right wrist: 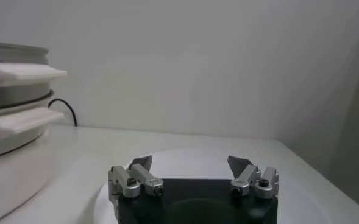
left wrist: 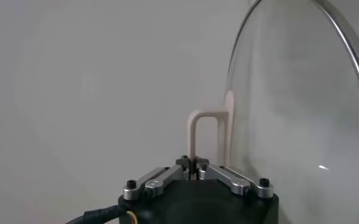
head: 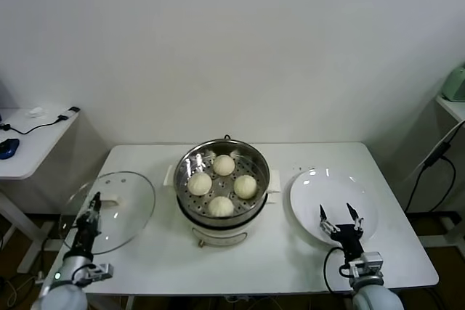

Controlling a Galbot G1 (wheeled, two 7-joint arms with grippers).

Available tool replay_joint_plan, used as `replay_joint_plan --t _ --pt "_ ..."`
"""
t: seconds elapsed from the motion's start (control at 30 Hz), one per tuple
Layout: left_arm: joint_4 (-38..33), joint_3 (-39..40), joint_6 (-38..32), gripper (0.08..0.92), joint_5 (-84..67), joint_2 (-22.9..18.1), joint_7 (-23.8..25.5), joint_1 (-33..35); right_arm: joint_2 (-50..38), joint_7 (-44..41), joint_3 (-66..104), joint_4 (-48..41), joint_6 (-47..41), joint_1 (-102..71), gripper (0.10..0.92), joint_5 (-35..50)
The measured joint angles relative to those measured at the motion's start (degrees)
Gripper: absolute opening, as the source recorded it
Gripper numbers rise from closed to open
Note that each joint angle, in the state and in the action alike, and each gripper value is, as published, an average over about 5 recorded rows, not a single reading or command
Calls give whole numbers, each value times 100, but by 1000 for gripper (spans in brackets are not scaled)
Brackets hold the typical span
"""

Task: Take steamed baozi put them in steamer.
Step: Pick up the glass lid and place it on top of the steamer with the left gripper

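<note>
Four baozi fill steamer; left tool, pinching lid handle, may slip; right tool spread at 4 o'clock.

Black tool bodies, silver finger links with dark screws, grey-white wrists, black cables with yellow-orange wire.

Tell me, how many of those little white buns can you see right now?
4, all lying on the holed tray inside the steel steamer: one at the back, one on the left, one on the right, one at the front. The white plate holds none.
</note>
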Motion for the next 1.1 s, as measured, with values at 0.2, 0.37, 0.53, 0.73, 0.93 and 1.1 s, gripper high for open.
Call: replay_joint_plan --t 0.2,0.37,0.53,0.73,0.93,1.1 --pt "-986 44 650 133 -579 377 772 -62 -45 54 -45 69 -112 39 823 -132" --pt "-1714 392 1338 133 -620 450 1366 -297 -81 84 -94 126 -143 16 823 -215" --pt "-2121 1046 2001 133 -254 325 1843 -616 -71 115 -101 119 -100 -16 823 -267" --pt "-2295 2022 2632 133 527 -126 2317 -1024 -30 130 -97 26 53 -38 823 -304" --pt "-2233 2946 3094 133 1331 -727 2672 -1425 -23 136 -70 -97 233 -86 823 -304" --pt "-2036 3531 3306 133 1863 -1214 2804 -1680 -44 157 -25 -186 378 -141 823 -260"
